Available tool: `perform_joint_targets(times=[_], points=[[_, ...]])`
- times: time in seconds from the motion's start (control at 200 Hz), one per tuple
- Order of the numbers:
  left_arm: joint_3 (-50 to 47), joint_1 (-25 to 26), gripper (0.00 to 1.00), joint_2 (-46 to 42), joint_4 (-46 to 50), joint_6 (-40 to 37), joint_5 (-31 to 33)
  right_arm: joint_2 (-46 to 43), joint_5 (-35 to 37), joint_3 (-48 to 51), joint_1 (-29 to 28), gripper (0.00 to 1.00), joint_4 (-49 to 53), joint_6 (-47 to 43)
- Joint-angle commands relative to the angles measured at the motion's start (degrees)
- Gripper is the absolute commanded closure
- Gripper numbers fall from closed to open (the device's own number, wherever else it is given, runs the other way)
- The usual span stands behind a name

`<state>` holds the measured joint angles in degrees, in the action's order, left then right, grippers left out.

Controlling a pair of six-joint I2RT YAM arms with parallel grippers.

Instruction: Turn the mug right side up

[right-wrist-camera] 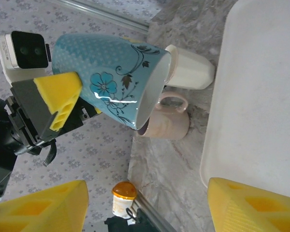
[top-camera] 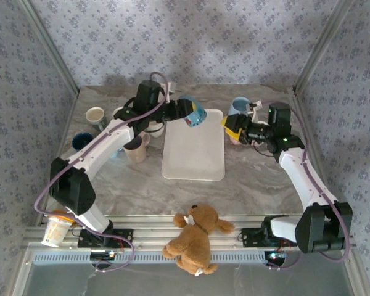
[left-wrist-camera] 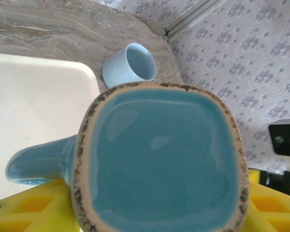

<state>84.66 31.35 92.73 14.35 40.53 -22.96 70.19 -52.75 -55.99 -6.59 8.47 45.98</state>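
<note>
Nearest us, a brown plush teddy bear lies just off the near edge of the flat white rectangular plastic tray. Above the tray's far left corner, the left gripper is clamped on the blue glazed ceramic mug with its flower print. It holds the mug in the air on its side, yellow pads at the base end and mouth slanting down toward the tray. Beside the tray's far right corner, the right gripper faces the mug with its jaws apart and nothing between them. A small pale blue ceramic cup stands just beyond.

We judge the mug rigid, fairly heavy, slick and breakable. A grip across the body near the rim, or on the handle, looks safest.
</note>
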Motion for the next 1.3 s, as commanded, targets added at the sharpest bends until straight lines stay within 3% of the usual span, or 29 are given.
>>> perform_joint_targets(times=[0.0, 0.155, 0.3, 0.55, 0.979, 1.174, 1.294], points=[[0.1, -1.3, 0.52, -2.6, -5.8, 6.7, -3.0, 0.8, 1.6, -2.5, -1.7, 0.33, -5.9, 4.6], [0.4, -1.8, 0.52, -1.8, -7.3, 9.4, -4.1, 2.6, 4.9, -3.6, -4.9, 0.45, -9.4, 6.1], [0.4, -2.0, 0.53, -1.2, -8.6, 12.2, -5.1, 5.0, 6.3, -5.0, -8.0, 0.47, -13.9, 7.9], [0.5, -1.9, 0.53, -1.4, -9.7, 15.7, -7.3, 8.1, 11.1, -3.2, -10.6, 0.62, -24.4, 15.0], [0.0, -1.9, 0.56, -1.9, -9.8, 20.0, -10.8, 11.8, 13.1, -2.1, -13.1, 0.67, -35.2, 20.7], [-1.6, -1.9, 0.57, -1.8, -13.7, 22.8, -12.6, 12.6, 15.5, -2.1, -14.7, 0.78, -38.1, 22.4], [-2.3, -1.9, 0.55, -1.8, -14.9, 23.0, -12.9, 13.2, 17.2, -1.3, -15.9, 0.80, -42.6, 24.2]])
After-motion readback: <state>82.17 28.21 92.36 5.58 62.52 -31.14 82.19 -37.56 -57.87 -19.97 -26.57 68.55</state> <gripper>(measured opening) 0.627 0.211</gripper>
